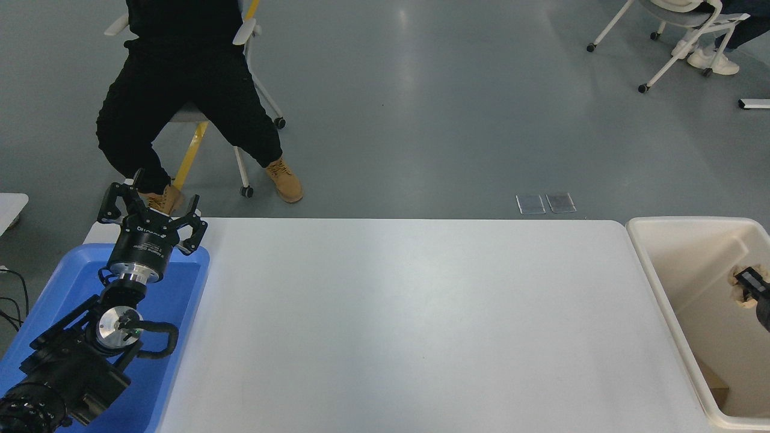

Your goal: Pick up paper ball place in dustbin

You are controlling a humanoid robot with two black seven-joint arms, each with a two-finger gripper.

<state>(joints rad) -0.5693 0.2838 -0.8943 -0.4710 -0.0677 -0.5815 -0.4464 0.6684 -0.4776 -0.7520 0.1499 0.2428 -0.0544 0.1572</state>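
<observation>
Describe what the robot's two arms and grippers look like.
The left arm is matte black and jointed, with a silver metal disc, a silver ring at the wrist and a looped black cable. Its left gripper is black with linked, skeletal fingers and small pale lettering on the round body. Only the black tip of the right gripper shows at the edge.

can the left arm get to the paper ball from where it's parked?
Probably not. The left claw sits over the blue plastic tray; the small tan crumpled paper ball is across the table, at the right claw over the cream-white rectangular dustbin.
</observation>
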